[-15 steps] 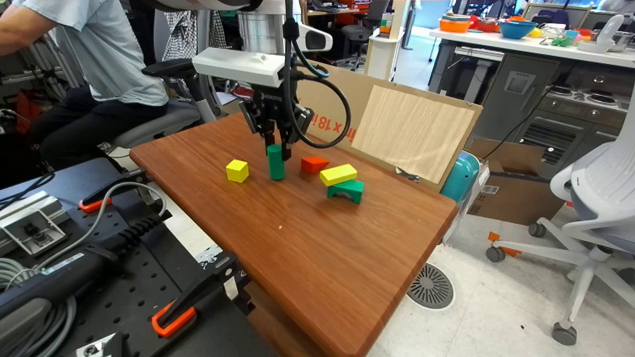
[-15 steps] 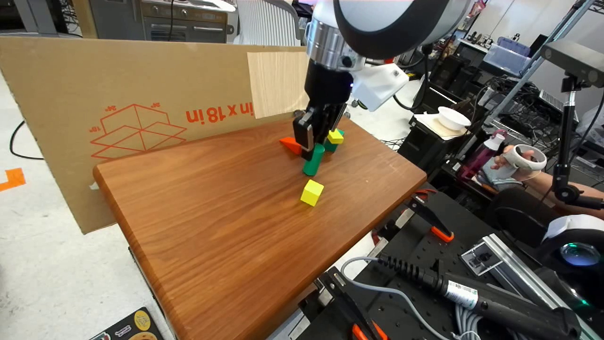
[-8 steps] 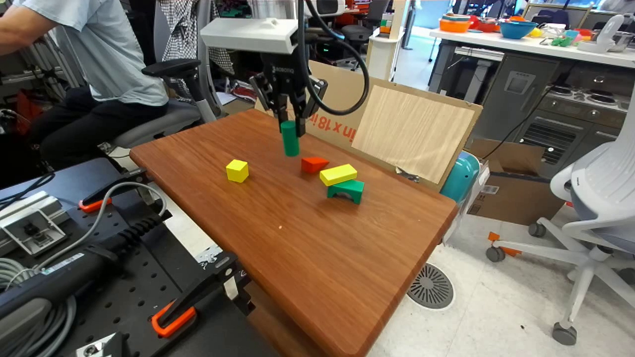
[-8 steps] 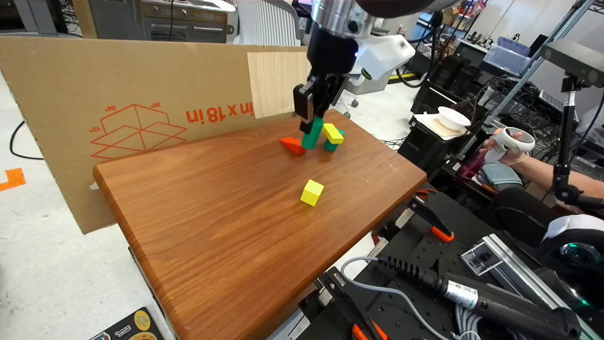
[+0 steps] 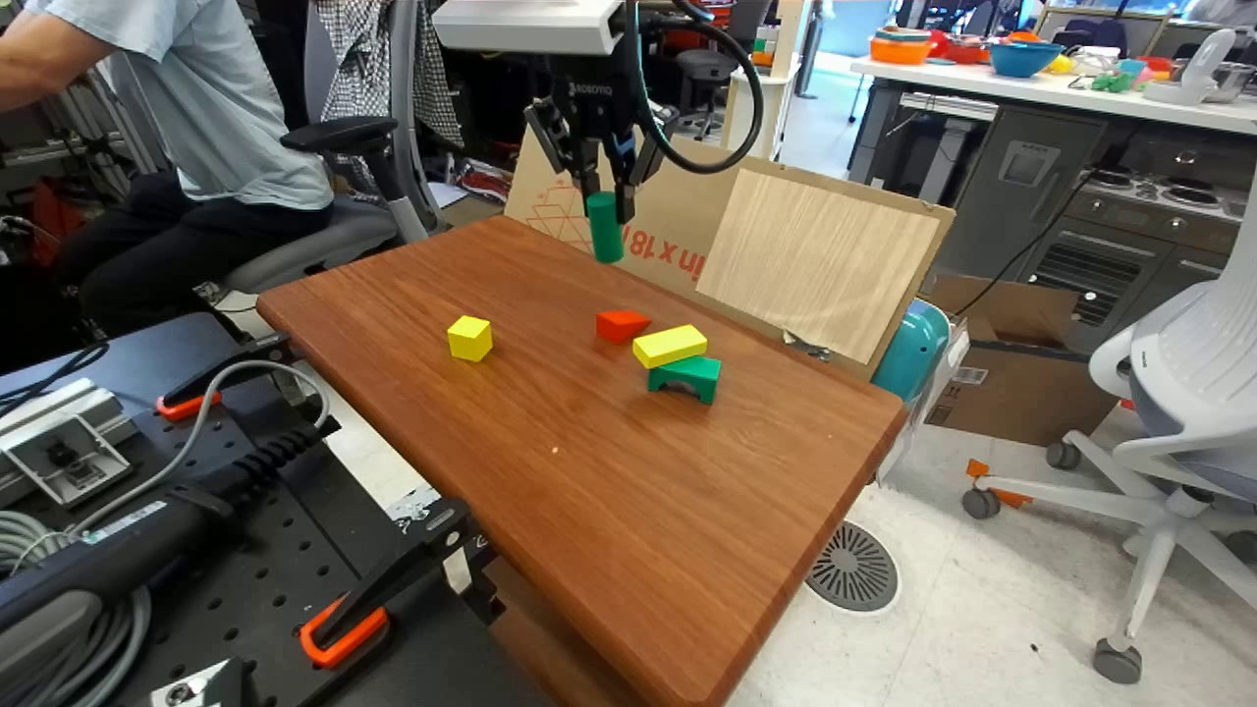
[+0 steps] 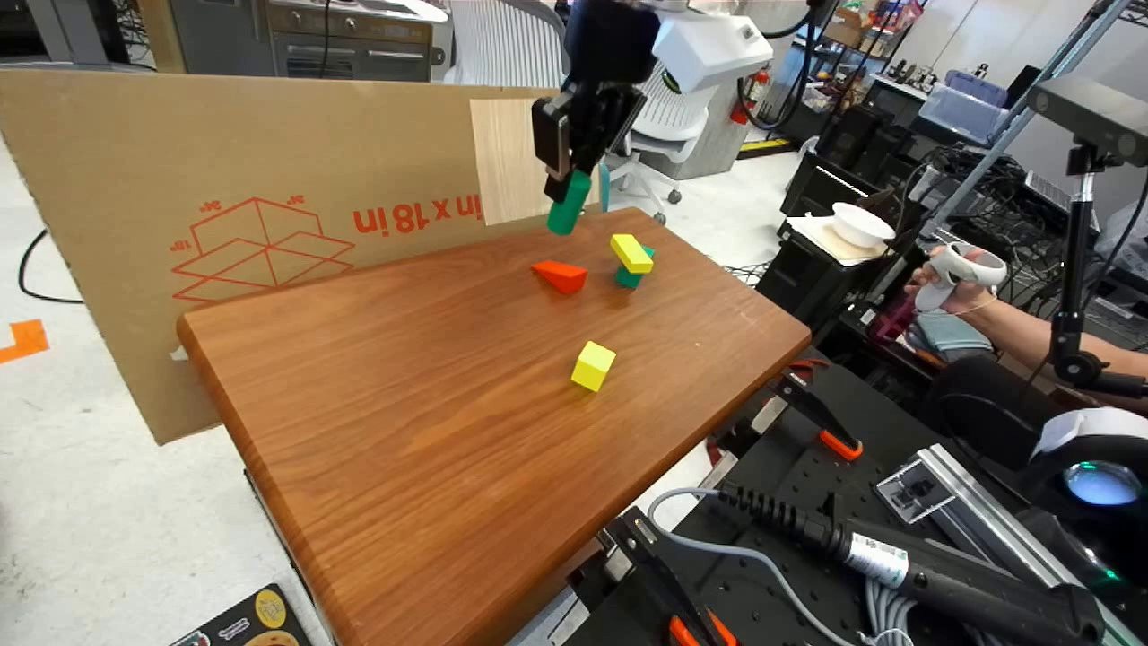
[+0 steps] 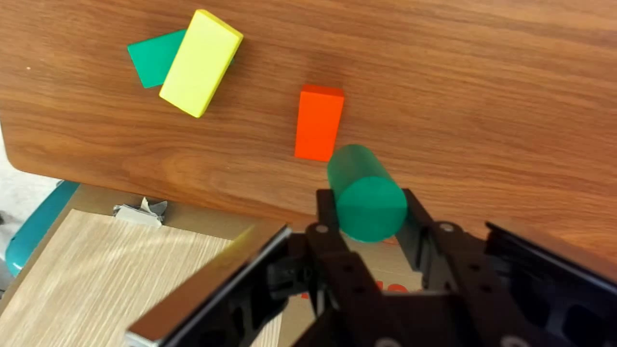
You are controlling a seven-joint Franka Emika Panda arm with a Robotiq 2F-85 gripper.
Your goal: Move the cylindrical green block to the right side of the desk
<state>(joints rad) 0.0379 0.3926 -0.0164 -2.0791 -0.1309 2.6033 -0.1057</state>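
The cylindrical green block (image 5: 607, 236) is a dark-green cylinder held in the air near the desk's cardboard-lined edge; it also shows in an exterior view (image 6: 569, 205). My gripper (image 5: 609, 204) is shut on its upper part, one finger on each side. In the wrist view the gripper (image 7: 367, 207) has the cylinder (image 7: 371, 209) between its fingertips, with the round top facing the camera. The cylinder hangs slightly tilted and is apart from the desk (image 5: 589, 511). The reddish-brown desk shows in both exterior views (image 6: 404, 404).
A red wedge (image 5: 621, 326) lies below the held cylinder. Beside it a yellow block (image 5: 670, 346) rests on a green arch block (image 5: 695, 375). A yellow cube (image 5: 470, 339) stands apart. A cardboard sheet (image 6: 269, 161) stands along one desk edge. Clamps (image 5: 344, 619) grip another edge.
My gripper has lifted the cylinder off the desk and carried it up toward the cardboard sheet. The other blocks have not moved.
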